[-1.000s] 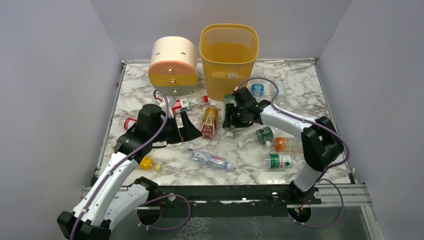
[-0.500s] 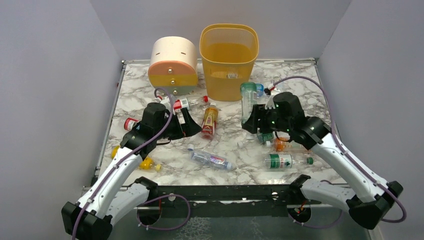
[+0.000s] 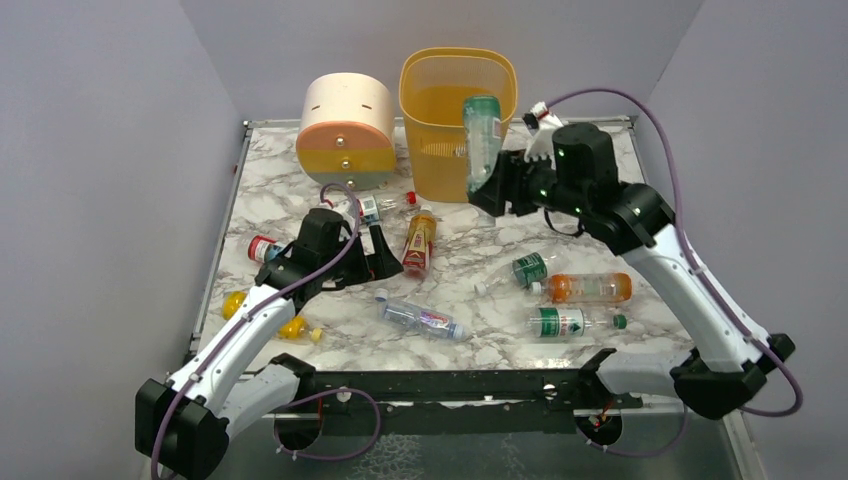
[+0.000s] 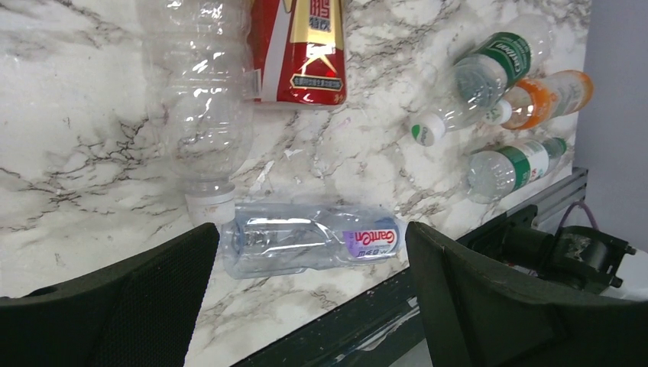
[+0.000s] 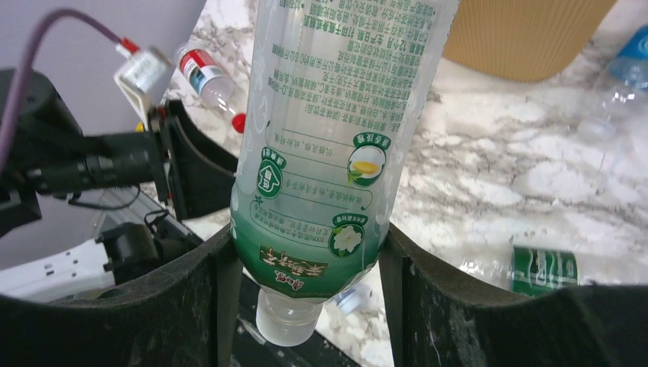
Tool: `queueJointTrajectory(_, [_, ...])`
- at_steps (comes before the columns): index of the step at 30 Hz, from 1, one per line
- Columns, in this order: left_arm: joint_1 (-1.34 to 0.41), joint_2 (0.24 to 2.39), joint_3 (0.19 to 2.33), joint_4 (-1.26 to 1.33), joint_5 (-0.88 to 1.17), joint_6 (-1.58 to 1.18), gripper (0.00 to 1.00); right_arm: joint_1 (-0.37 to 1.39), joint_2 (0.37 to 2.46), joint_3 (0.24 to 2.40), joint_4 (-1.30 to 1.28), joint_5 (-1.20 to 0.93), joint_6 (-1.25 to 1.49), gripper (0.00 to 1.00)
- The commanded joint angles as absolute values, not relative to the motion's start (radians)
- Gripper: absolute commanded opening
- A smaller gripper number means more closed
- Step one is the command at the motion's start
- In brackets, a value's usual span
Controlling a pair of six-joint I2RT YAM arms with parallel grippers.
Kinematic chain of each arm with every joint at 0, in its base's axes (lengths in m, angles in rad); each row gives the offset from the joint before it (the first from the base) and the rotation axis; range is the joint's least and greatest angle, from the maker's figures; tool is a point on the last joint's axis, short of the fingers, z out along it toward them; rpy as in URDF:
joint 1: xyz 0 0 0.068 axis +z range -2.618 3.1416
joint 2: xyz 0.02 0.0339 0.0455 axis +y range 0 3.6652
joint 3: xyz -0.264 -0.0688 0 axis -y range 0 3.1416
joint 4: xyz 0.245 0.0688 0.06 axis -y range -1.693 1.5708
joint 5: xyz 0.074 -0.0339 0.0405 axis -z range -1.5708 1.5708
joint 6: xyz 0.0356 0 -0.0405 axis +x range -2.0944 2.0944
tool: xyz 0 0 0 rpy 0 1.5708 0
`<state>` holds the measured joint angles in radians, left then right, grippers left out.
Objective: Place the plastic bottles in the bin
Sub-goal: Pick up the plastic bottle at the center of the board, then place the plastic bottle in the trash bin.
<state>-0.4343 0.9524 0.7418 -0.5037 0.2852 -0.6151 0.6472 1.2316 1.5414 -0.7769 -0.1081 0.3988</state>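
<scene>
Marble table [image 3: 270, 200] | right tool [image 5: 306, 256] clamps green-label bottle [image 3: 481, 140], risen to bin [image 3: 440, 170] rim (left tool [image 4: 309, 237] agape)

Worktop [image 3: 270, 190] inventory: bin [image 3: 458, 55], one; round drawer unit [image 3: 347, 130], one; plastic bottles [image 3: 590, 288], at least ten visible, including the lifted green-label bottle [image 3: 482, 135]. The left arm [image 3: 250, 330] and right arm [image 3: 690, 290] obscure others.

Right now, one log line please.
right fingers: shut on green-label bottle, raised near bin rim | left fingers: open, empty | other bottles on table
</scene>
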Motion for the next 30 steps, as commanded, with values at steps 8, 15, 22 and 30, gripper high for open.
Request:
queueJointTrajectory(8, [-0.441, 0.949, 0.708, -0.499, 0.262, -0.585, 0.99, 0.632, 1.667, 1.992, -0.630, 0.016, 0.286, 0.51])
queueJointTrajectory(15, [-0.442, 0.937, 0.695, -0.499, 0.266, -0.597, 0.99, 0.532, 1.811, 2.161, -0.551, -0.037, 0.340, 0.51])
queueJointTrajectory(22, [-0.442, 0.935, 0.707, -0.503, 0.270, -0.594, 0.99, 0.387, 1.877, 2.178, -0.421, -0.177, 0.439, 0.51])
queueJointTrajectory(30, [-0.442, 0.925, 0.708, -0.511, 0.268, -0.597, 0.99, 0.314, 2.002, 2.328, -0.477, -0.203, 0.421, 0.52])
